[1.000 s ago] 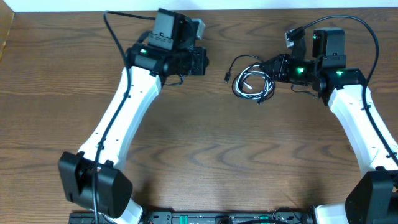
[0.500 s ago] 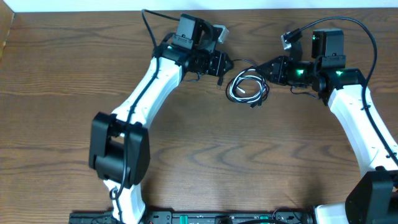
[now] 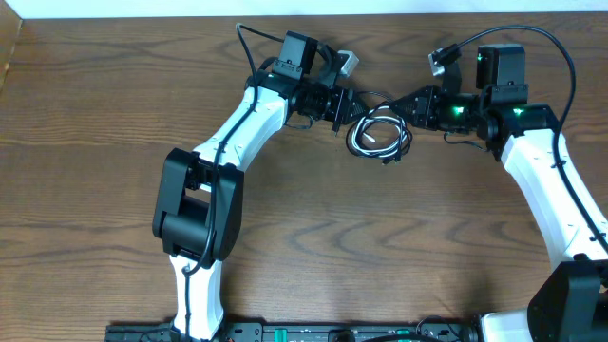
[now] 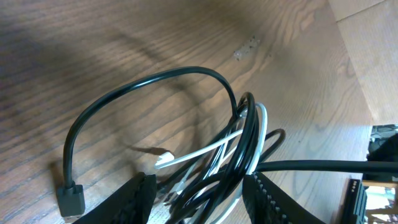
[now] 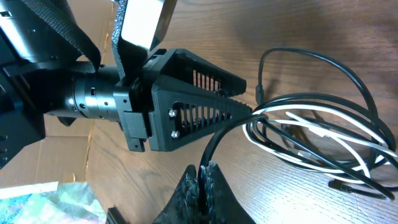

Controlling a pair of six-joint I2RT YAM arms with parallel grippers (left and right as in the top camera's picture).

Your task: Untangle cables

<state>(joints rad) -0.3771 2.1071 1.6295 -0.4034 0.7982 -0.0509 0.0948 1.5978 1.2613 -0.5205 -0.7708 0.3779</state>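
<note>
Overhead, the cables [image 3: 380,136] hang coiled above the table [image 3: 313,247], toward its far edge. A black strand is pinched in the closed right gripper [image 5: 203,177]; the bundle is straddled by the parted left gripper [image 4: 198,190]. The cords are judged light and limp; the loose plug end [image 4: 69,200] could be taken.

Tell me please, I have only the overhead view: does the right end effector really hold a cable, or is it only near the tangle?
Observer: It holds one. In the right wrist view the right end effector is shut on a single black cable that runs into the tangle.
Operator: And the other arm?
Observer: The left wrist view shows the left end effector open, with part of the tangle passing between its fingers.
Operator: Any free end?
Observer: Yes, a black plug hangs above the table, outside those fingers.
</note>
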